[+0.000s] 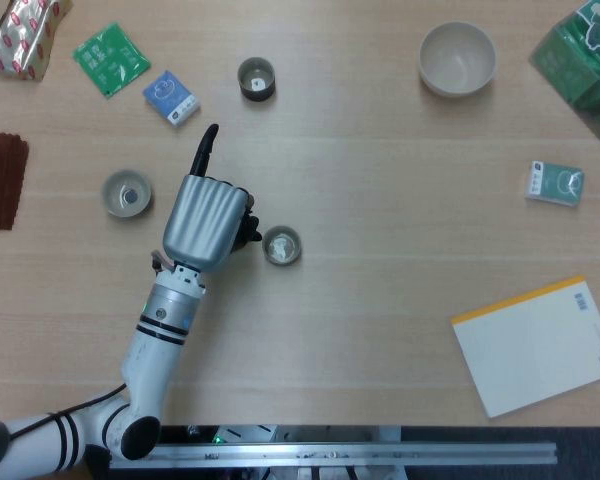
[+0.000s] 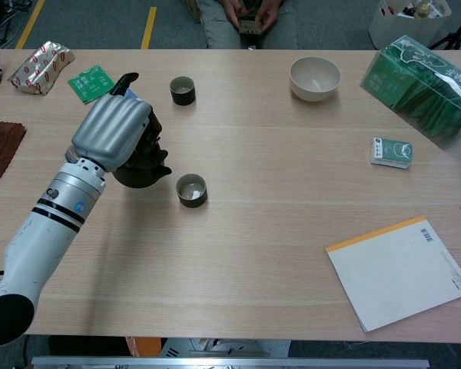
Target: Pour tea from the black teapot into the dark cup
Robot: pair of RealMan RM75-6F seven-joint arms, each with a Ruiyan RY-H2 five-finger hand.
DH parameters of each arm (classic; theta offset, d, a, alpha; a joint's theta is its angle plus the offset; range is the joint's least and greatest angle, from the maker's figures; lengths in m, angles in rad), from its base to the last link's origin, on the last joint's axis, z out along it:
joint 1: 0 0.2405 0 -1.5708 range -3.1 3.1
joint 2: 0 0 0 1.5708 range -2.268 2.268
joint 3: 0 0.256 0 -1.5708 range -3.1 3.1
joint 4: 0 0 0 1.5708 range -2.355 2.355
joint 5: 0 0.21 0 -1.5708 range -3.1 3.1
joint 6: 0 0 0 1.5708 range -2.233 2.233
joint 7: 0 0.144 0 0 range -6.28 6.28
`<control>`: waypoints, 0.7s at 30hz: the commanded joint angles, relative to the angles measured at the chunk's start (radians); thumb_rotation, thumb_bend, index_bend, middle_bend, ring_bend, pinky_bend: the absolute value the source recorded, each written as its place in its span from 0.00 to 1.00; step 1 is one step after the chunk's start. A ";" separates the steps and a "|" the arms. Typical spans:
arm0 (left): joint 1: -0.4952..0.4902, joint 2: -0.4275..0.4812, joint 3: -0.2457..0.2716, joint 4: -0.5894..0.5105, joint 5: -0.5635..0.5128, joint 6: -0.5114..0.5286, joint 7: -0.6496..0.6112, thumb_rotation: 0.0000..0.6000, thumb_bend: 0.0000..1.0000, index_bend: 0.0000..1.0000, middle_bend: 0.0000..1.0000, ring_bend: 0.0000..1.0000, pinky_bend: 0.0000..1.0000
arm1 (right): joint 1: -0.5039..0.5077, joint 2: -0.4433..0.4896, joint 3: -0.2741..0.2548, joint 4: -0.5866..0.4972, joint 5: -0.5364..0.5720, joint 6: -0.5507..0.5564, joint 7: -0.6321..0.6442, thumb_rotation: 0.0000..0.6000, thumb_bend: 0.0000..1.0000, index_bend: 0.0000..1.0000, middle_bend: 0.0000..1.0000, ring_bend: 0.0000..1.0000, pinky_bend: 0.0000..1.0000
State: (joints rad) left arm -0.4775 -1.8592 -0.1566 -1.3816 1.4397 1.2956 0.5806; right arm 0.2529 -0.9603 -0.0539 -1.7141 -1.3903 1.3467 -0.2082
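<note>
- Black teapot (image 2: 140, 171) gripped in left hand (image 2: 115, 136), fingers wrapped round it, one finger extended; held just left of dark cup (image 2: 191, 189), spout toward cup.
- Dark cup on table (image 2: 276, 254), pale inside; no tea stream visible.
- Judged: carry done, tilt and pour remaining.
- Farther: lid-like saucer (image 1: 126, 193), second dark cup (image 1: 256, 78), cream bowl (image 1: 458, 58).
- Right hand out of sight.

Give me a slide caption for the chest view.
Left hand holds the black teapot just left of the dark cup.
</note>
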 commanded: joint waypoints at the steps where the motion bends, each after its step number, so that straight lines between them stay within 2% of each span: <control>1: -0.010 -0.017 0.000 0.012 -0.003 -0.001 0.016 1.00 0.25 0.96 1.00 0.85 0.00 | -0.007 0.002 0.004 0.007 -0.003 -0.004 0.011 1.00 0.23 0.10 0.12 0.00 0.05; 21: -0.039 -0.092 0.016 0.100 0.046 0.043 0.082 1.00 0.25 0.96 1.00 0.85 0.00 | -0.045 0.004 0.030 0.053 -0.023 -0.025 0.099 1.00 0.23 0.10 0.12 0.00 0.05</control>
State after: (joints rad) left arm -0.5163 -1.9497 -0.1419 -1.2837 1.4844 1.3366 0.6611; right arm 0.2086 -0.9564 -0.0247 -1.6615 -1.4126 1.3216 -0.1095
